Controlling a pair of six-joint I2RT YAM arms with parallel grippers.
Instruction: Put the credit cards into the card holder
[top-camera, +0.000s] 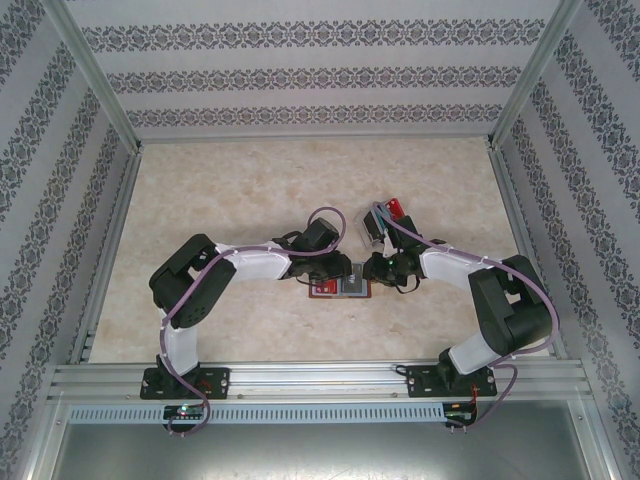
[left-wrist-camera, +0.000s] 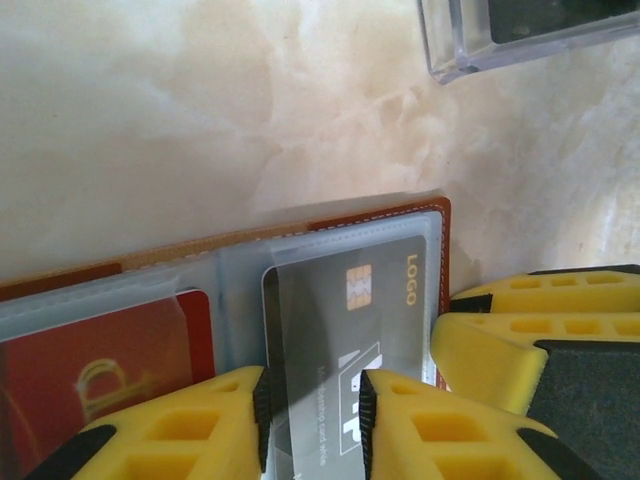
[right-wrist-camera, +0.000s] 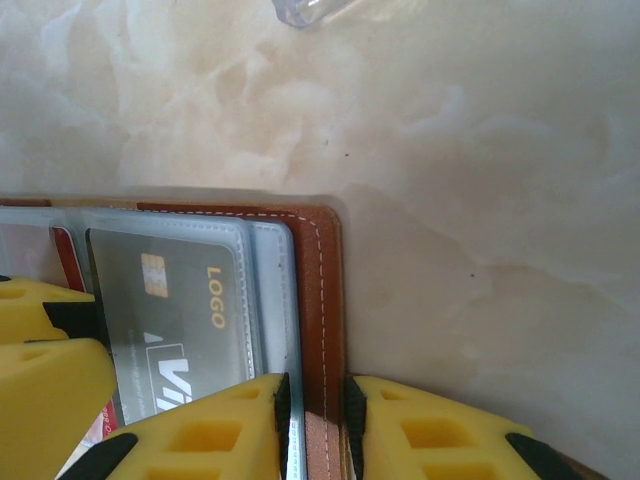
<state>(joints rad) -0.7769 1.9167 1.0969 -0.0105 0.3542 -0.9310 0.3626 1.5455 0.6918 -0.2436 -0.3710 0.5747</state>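
Lab test booth: aluminium frame (top-camera: 320, 375), wallpapered walls (top-camera: 320, 75).

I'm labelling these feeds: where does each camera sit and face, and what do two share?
Top external: above and behind the robot, facing down at the beige marbled table; left arm and right arm over the reddish-brown leather card holder.
Left wrist: on left arm, facing down; left jaws apart over the dark grey plastic card.
Right wrist: on right arm, facing down; right jaws clamp the holder's stitched edge.
Shared: both wrists show that card.
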